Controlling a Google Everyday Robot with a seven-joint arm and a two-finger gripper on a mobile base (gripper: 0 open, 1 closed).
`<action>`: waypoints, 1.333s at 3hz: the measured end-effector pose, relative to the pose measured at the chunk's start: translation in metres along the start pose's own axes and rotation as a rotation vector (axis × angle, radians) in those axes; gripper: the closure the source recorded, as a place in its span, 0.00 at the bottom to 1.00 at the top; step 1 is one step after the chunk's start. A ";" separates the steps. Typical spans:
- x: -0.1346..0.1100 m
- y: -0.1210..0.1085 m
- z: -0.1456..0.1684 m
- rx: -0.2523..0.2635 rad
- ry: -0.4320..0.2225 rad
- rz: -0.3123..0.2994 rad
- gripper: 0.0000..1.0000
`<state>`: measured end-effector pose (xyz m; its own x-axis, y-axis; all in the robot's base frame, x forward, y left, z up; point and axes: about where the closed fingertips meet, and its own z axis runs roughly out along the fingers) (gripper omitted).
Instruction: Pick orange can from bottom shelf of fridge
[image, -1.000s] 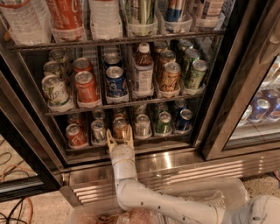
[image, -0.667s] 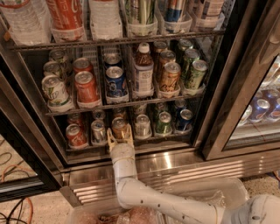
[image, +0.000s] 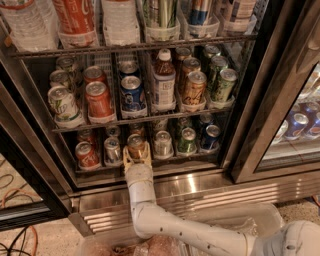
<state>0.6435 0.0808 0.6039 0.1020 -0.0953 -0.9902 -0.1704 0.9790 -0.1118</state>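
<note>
**End effector at the orange can, front of the bottom shelf**

At the far left, the dark metal frame of the fridge slants down and closes off that side. The bottom shelf is a dark wire rack with clear plastic lane trays. Its short round cans stand in a tight row, with hardly any gap between neighbours.

A red can comes first, then a silver can just beside it. Next is the orange can, coppery with a silver top, standing upright in the front row. My end effector sits at its base, right at the shelf's front lip. I cannot tell whether it is apart or clamped on the can.

The wire rack above leaves little headroom over the can tops. My white arm rises in front of the ribbed stainless base panel, where the room is open.

Further right stand another silver can, a green can and a blue can. Beyond them a thick dark post bounds the bay.

Compared with a second ago, my arm, my end effector and every can sit in the same places.
</note>
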 end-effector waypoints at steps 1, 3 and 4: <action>0.001 0.000 0.000 0.000 0.005 0.001 1.00; -0.028 -0.013 -0.013 0.002 -0.044 -0.002 1.00; -0.075 -0.027 -0.027 0.001 -0.145 -0.015 1.00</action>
<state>0.6142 0.0565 0.6789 0.2448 -0.0832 -0.9660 -0.1670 0.9778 -0.1265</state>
